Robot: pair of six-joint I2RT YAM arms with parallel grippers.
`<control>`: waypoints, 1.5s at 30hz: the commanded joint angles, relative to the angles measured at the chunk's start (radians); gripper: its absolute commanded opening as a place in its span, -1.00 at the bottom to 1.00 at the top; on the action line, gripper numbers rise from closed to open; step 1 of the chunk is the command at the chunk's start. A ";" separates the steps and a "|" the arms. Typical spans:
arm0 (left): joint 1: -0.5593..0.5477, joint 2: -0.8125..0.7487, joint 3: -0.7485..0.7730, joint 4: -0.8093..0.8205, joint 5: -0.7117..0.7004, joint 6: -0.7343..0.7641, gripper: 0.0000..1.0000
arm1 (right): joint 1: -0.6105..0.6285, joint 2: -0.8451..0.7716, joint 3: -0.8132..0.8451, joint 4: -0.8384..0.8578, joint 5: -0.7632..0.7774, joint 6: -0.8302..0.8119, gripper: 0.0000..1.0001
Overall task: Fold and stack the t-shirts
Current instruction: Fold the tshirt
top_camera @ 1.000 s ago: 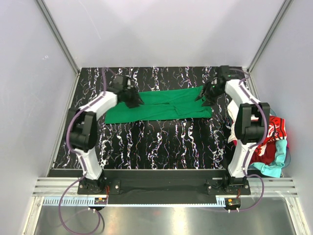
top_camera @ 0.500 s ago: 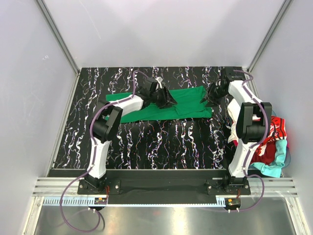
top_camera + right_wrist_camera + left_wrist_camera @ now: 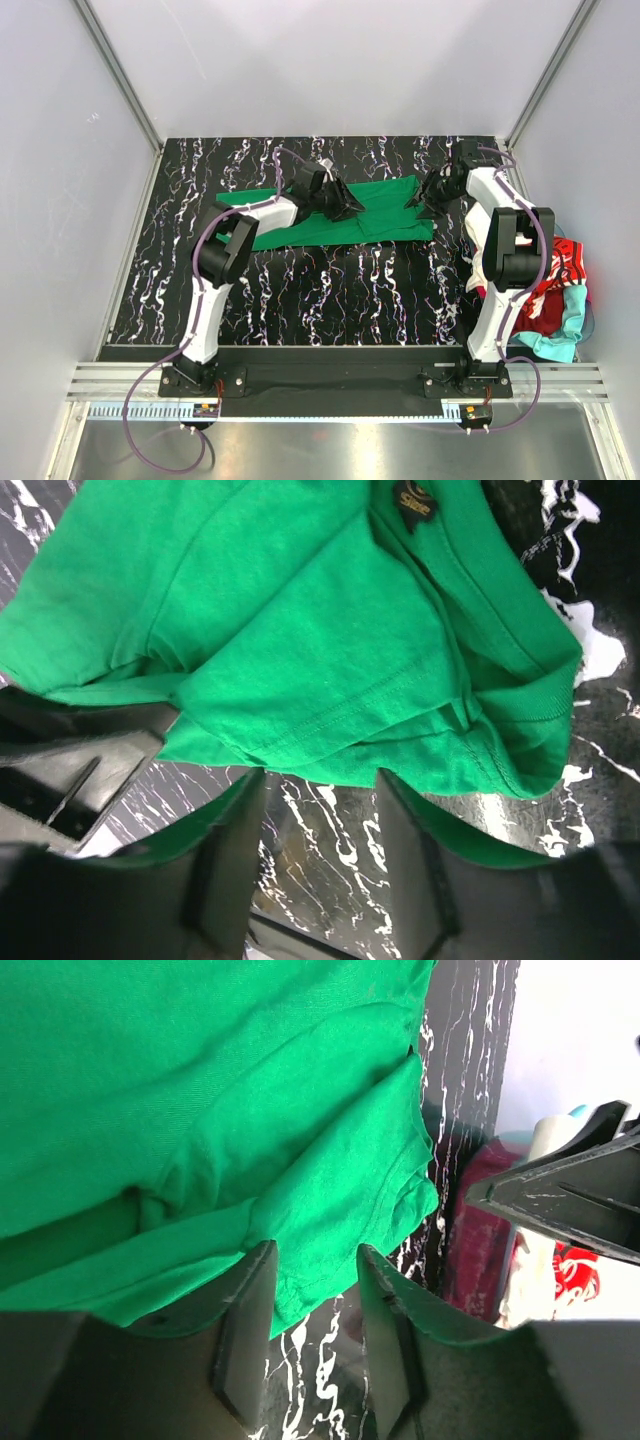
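Observation:
A bright green t-shirt [image 3: 385, 215] lies spread across the far part of the black marbled table [image 3: 300, 300]. My left gripper [image 3: 340, 200] hovers over the shirt's middle. In the left wrist view it [image 3: 315, 1260] stands open over the green hem [image 3: 330, 1200] with nothing pinched. My right gripper [image 3: 425, 198] is at the shirt's right end. It [image 3: 320, 780] is also open, bare table showing between its fingers just below the folded green cloth [image 3: 300, 650]. A red t-shirt with white script [image 3: 555, 275] and a turquoise one [image 3: 570, 330] lie heaped off the table's right edge.
Grey walls and metal frame posts close in the table at left, back and right. The heap of shirts [image 3: 575, 1280] sits beside the right arm's base link [image 3: 505, 260]. Both arm bases stand on the black rail [image 3: 330, 378] at the near edge.
My left gripper has travelled right from the shirt's left end to its middle, and the left part of the shirt lies as before. The right gripper shifted slightly right.

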 commanded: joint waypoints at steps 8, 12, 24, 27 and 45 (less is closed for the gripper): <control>-0.002 0.005 0.060 -0.019 0.019 0.000 -0.16 | 0.006 0.056 0.106 -0.016 0.021 0.026 0.12; 0.004 0.082 0.142 -0.048 0.008 0.016 -0.18 | 0.006 0.036 0.080 -0.020 0.019 0.053 0.11; 0.035 0.101 0.298 -0.195 0.008 0.094 -0.07 | 0.006 0.019 0.042 -0.037 0.087 0.027 0.14; 0.035 0.036 0.292 -0.250 -0.020 0.134 0.05 | 0.006 0.033 0.048 -0.045 0.105 0.020 0.13; 0.001 -0.041 0.100 -0.253 0.046 0.088 -0.29 | -0.052 0.128 0.049 0.012 0.006 0.030 -0.27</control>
